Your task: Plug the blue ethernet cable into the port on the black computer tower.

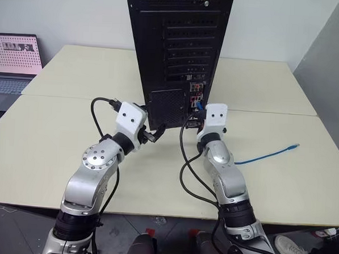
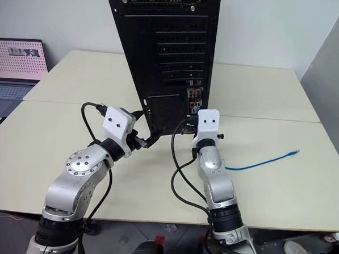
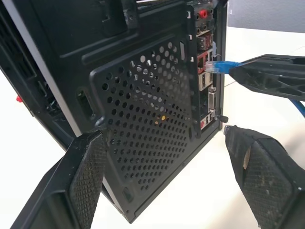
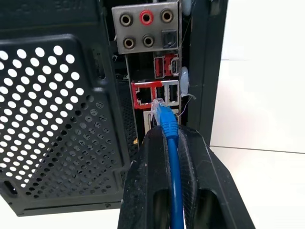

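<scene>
The right gripper (image 4: 167,143) is clenched on the blue ethernet cable (image 4: 167,125), its plug just short of the port (image 4: 142,97) on the black computer tower (image 1: 176,53). The left gripper (image 3: 162,181) gapes wide, straddling the tower's lower rear corner. Slightly off line, the plug could jam against the red-framed surround or twist in the grip.

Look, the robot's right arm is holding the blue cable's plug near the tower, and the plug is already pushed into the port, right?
Not quite. In the right wrist view the plug of the blue ethernet cable sits just outside the port on the black computer tower, not in. The right gripper does hold it.
</scene>
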`<action>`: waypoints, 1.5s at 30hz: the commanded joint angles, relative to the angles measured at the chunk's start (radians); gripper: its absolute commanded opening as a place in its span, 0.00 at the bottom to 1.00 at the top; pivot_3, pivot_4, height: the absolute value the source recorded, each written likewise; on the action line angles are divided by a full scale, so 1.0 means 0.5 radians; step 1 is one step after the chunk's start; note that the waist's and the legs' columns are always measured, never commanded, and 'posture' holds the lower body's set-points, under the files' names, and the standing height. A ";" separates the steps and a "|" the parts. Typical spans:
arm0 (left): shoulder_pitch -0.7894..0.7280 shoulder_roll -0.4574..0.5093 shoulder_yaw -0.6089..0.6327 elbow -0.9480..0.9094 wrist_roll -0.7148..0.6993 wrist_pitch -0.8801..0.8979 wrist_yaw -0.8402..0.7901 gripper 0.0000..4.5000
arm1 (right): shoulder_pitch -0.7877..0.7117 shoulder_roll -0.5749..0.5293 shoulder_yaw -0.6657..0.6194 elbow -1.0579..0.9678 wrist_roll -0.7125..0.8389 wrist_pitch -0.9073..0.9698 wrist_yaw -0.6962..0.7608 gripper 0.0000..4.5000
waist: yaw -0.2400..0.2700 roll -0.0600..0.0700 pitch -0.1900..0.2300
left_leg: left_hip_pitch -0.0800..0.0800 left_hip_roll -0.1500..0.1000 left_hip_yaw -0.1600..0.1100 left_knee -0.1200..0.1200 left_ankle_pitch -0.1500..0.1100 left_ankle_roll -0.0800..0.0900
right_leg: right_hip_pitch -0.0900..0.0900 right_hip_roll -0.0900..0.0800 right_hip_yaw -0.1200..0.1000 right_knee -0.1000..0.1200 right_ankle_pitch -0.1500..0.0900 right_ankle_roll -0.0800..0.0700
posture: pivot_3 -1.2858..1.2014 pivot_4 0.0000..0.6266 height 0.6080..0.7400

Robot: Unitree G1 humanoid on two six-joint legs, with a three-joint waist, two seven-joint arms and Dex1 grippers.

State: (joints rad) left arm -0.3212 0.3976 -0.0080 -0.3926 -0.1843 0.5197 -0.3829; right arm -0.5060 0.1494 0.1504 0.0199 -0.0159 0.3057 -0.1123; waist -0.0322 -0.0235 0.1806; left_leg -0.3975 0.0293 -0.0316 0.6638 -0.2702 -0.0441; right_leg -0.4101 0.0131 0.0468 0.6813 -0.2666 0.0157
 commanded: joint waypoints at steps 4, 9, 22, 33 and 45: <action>-0.024 0.017 0.037 -0.039 0.014 -0.058 -0.003 0.90 | -0.111 0.077 0.043 -0.073 0.001 -0.041 0.032 0.00 | -0.001 0.000 0.000 | 0.000 0.000 0.000 0.000 0.000 0.000 | 0.000 0.000 0.000 0.000 0.000 0.000 | 0.52 0.24 1.00; -0.019 0.017 0.038 -0.040 0.017 -0.060 -0.001 0.90 | -0.117 0.068 0.070 -0.116 -0.008 -0.041 0.047 0.00 | -0.001 0.000 0.000 | 0.000 0.000 0.000 0.000 0.000 0.000 | 0.000 0.000 0.000 0.000 0.000 0.000 | 0.52 0.24 1.00; -0.016 0.014 0.029 -0.025 0.028 -0.072 -0.001 0.90 | -0.135 0.053 0.027 -0.062 -0.039 -0.066 -0.041 0.00 | -0.003 0.000 0.000 | 0.000 0.000 0.000 0.000 0.000 0.000 | -0.001 0.000 0.001 0.000 0.000 0.000 | 0.52 0.24 1.00; -0.014 0.018 0.028 -0.017 0.035 -0.086 -0.005 0.90 | -0.116 0.057 0.032 -0.090 -0.024 -0.017 -0.064 0.00 | -0.002 0.000 0.000 | 0.000 0.000 0.000 0.000 0.000 0.000 | -0.001 0.000 0.000 0.000 0.000 0.000 | 0.52 0.24 1.00; -0.003 0.035 0.032 -0.016 0.038 -0.107 -0.014 0.90 | -0.049 0.042 0.098 -0.222 -0.025 0.066 0.009 0.00 | -0.002 0.000 0.000 | -0.001 0.001 0.000 -0.001 0.000 0.000 | -0.001 0.000 0.000 0.000 0.000 0.000 | 0.52 0.24 1.00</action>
State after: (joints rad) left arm -0.3201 0.4053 -0.0037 -0.3858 -0.1752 0.4921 -0.3846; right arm -0.5193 0.1464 0.1869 -0.0193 -0.0184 0.3406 -0.1099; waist -0.0334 -0.0234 0.1808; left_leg -0.3979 0.0296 -0.0315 0.6635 -0.2702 -0.0441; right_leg -0.4107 0.0133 0.0470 0.6812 -0.2666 0.0158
